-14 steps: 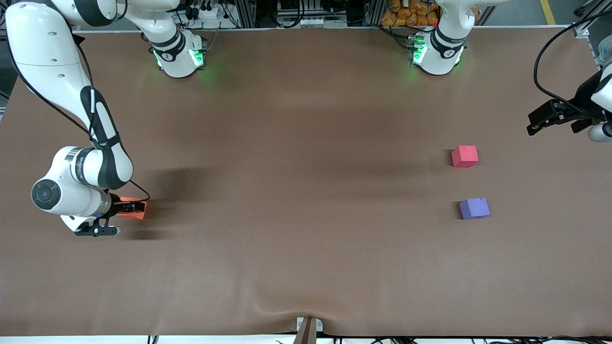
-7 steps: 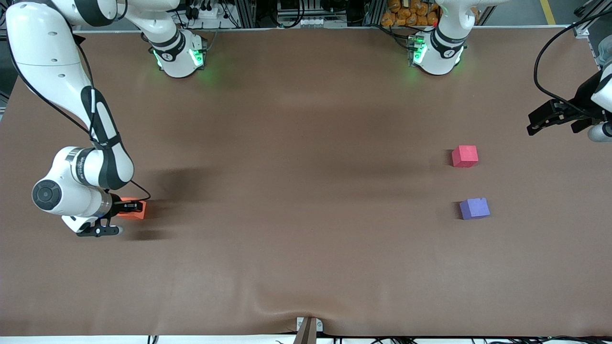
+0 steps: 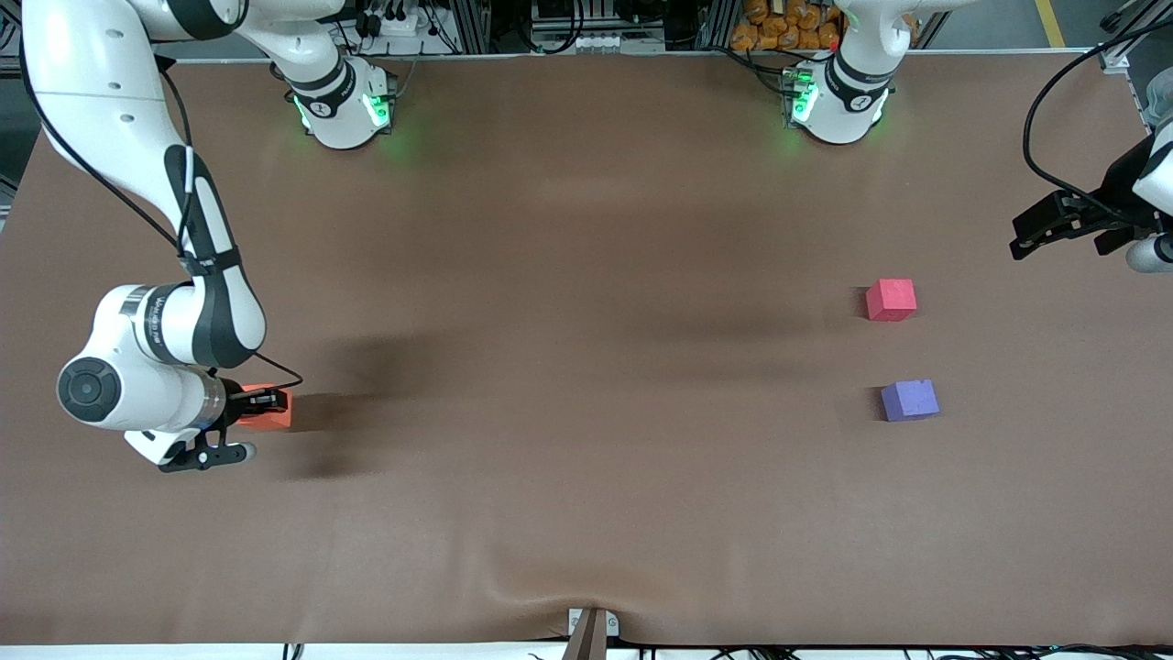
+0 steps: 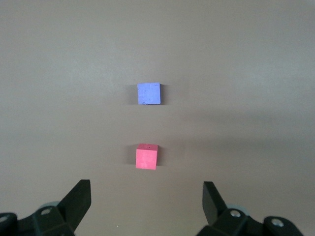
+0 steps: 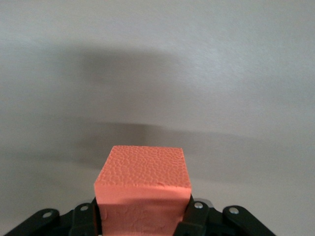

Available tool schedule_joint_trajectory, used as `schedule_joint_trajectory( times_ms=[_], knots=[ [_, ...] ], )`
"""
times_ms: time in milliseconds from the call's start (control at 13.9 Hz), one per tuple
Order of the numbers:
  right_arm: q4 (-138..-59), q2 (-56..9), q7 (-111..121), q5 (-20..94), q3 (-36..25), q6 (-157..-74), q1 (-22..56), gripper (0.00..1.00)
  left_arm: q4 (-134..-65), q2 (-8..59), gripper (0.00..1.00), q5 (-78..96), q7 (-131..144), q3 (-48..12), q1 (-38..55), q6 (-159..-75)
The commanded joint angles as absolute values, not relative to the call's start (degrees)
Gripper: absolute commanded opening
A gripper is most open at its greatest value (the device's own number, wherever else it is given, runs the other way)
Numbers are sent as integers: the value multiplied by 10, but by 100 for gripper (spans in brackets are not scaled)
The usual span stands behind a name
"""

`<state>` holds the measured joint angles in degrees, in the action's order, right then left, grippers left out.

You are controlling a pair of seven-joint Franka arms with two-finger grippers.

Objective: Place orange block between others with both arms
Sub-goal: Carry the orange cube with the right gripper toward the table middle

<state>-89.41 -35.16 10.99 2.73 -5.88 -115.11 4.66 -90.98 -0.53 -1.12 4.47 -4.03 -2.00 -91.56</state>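
This is looking like a robotics lab: two white arms [image 3: 137,229] are standing bolted by green-lit bases [image 3: 344,110] to a wide brown tabletop [image 3: 586,477], while cables [image 3: 1054,110], aluminium framing [image 3: 476,23] and power strips [image 3: 394,23] are crowding its upper edge.

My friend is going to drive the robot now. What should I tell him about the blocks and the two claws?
Right gripper: shut on the orange block, at the right arm's end of the table.
Left gripper: open, holding nothing, waiting in the air at the left arm's end.
Red block and purple block: near the left arm's end, apart, the purple one nearer the front camera.
Done: orange block grabbed.
Left: carry it across, probably pass it to the left gripper, and set it in the gap between the two.
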Motion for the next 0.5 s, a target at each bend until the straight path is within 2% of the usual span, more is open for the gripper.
schedule_joint_trajectory(
  times_ms=[0, 433],
  knots=[
    [-856, -347, 107, 38, -48, -1101, 61, 0, -898, 1, 100, 1, 32, -43, -26, -904],
    [-851, -330, 77, 105, -31, -1082, 99, 0, -898, 4, 100, 1, 32, -43, -25, -904]
  ],
)
